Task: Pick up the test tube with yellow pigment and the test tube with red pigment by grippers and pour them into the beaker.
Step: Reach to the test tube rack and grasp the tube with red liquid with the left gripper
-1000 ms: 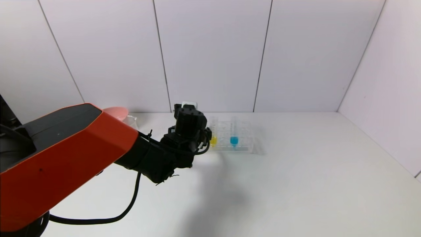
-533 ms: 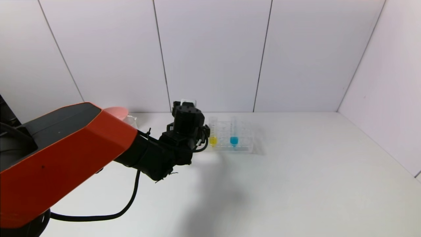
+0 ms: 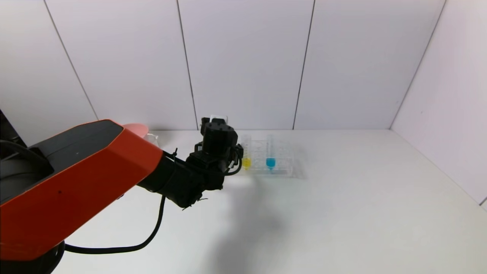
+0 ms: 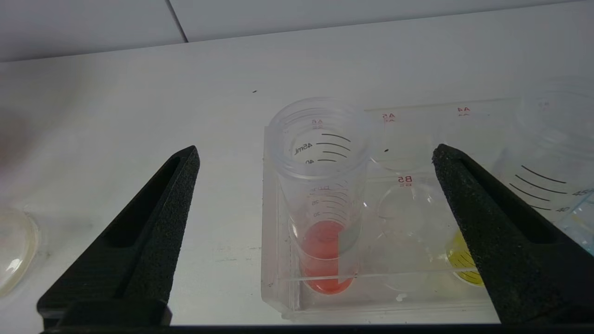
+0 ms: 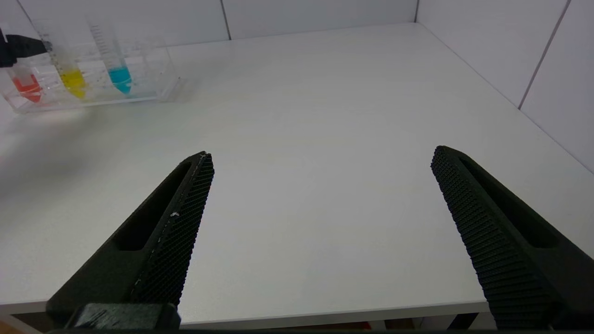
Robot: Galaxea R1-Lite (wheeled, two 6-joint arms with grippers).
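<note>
My left gripper [image 3: 219,141] is open at the left end of the clear tube rack [image 3: 283,169]. In the left wrist view the gripper [image 4: 315,152] has its jaws wide apart on either side of the red-pigment tube [image 4: 321,195], which stands upright in the rack's end hole, untouched. The yellow-pigment tube [image 3: 246,162] stands two holes further right, and its tip [image 4: 459,260] shows beside one finger. The arm hides the red tube in the head view. The beaker [image 3: 153,137] peeks out behind the left arm. My right gripper [image 5: 322,153] is open and empty over the table's near edge.
A blue-tipped tube [image 3: 270,162] stands in the rack right of the yellow one. A pink bowl [image 3: 134,129] sits at the back left by the beaker. The right wrist view shows the rack [image 5: 153,88] far off across bare white table.
My left gripper has shifted slightly in the head view. Nothing has been gripped.
</note>
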